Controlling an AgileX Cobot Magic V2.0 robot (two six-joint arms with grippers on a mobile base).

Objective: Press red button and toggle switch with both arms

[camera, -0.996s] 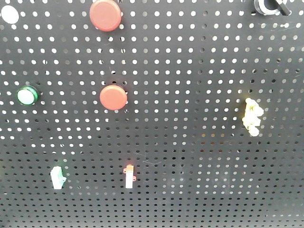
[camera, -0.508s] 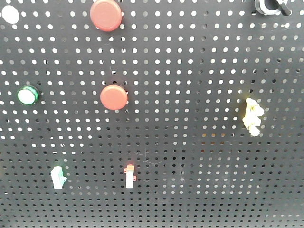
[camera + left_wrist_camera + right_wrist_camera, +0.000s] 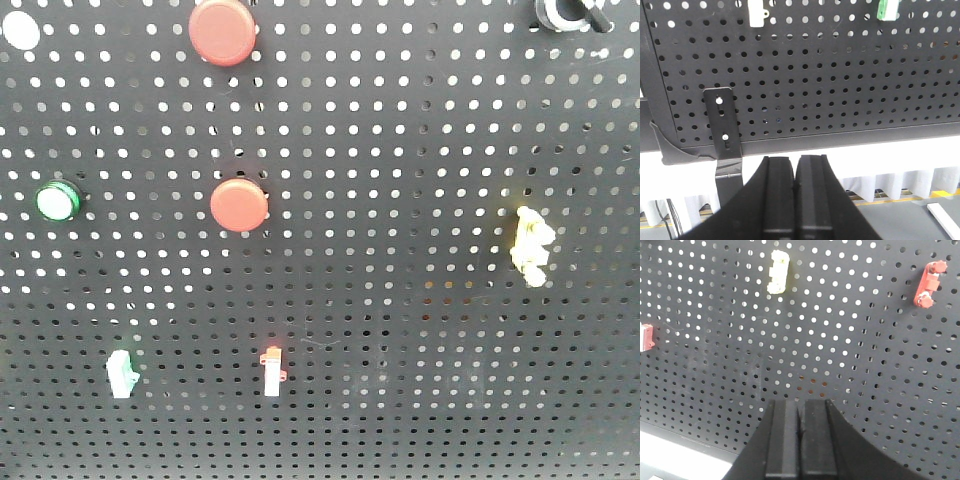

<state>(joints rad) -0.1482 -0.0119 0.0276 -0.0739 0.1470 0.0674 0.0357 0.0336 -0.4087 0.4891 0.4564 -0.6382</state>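
Note:
In the front view the black pegboard carries two red buttons. The larger red button is at the top, the smaller one below it. The toggle switch is at the top right edge, partly cut off. Neither arm shows in the front view. My left gripper is shut and empty, just below the board's lower edge. My right gripper is shut and empty, in front of the board's lower part, below the yellow clip. Neither wrist view shows the red button or the toggle switch.
The front view also shows a green button, a yellow clip, a green-tipped switch and a red-tipped switch. A black bracket hangs at the board's lower edge. Small red pieces sit on the board's right.

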